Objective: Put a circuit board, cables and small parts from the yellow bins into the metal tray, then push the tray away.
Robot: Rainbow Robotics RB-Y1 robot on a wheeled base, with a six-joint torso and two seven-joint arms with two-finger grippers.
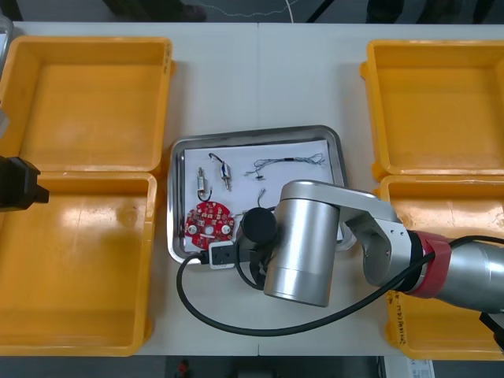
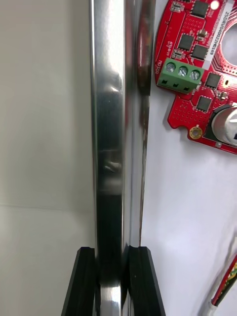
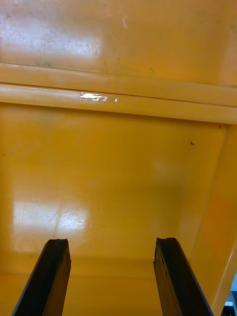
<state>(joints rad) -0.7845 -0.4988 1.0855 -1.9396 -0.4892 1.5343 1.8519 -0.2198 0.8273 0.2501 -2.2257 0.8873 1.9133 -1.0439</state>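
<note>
The metal tray [image 1: 260, 131], white inside, lies at mid-table between the yellow bins. In it are a round red circuit board [image 1: 209, 221], two small metal parts [image 1: 203, 183] and a thin black cable [image 1: 287, 163]. My right arm [image 1: 303, 240] reaches over the tray's near edge. In the right wrist view my right gripper [image 2: 113, 250] is shut on the tray's shiny rim [image 2: 108, 123], one finger on either side, with the circuit board [image 2: 202, 74] just inside the rim. My left gripper [image 3: 112, 243] stands open over a bare yellow bin floor [image 3: 118, 163].
Two yellow bins [image 1: 87, 102] [image 1: 75, 260] flank the tray on the left, two more [image 1: 437, 106] [image 1: 441, 213] on the right. The arm's black cable [image 1: 236, 323] loops over the table by the front edge. Bare table lies beyond the tray's far rim.
</note>
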